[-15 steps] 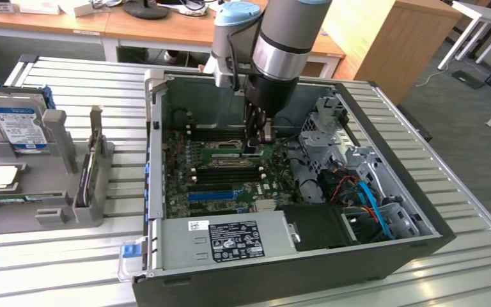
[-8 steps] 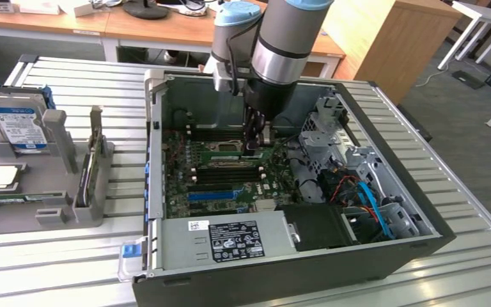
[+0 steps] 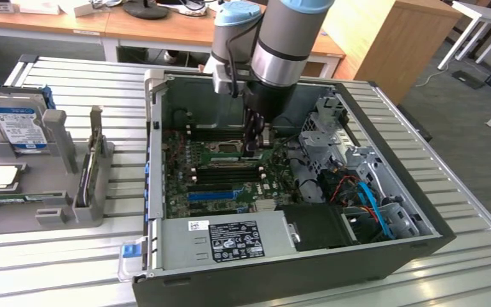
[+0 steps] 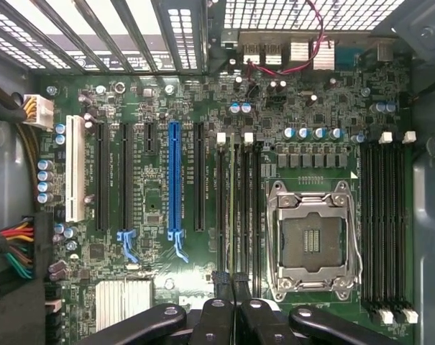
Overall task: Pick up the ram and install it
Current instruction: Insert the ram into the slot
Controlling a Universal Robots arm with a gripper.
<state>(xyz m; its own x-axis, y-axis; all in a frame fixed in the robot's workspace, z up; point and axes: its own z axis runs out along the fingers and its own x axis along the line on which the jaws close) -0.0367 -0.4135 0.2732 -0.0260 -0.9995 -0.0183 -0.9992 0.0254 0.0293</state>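
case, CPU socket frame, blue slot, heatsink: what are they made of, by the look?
Case: sheet metal, likely steel; dark matt outside, bare grey folded panels inside.
Socket frame: bright stamped metal, catches the light.
Blue slot: probably moulded plastic, uniform saturated blue.
Heatsink: pale finned metal, perhaps aluminium.

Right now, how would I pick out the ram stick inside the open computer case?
Look in the open computer case, on the motherboard, beside the silver CPU socket. The ram is the thin green stick standing on edge among the black slots, pinched by the gripper.
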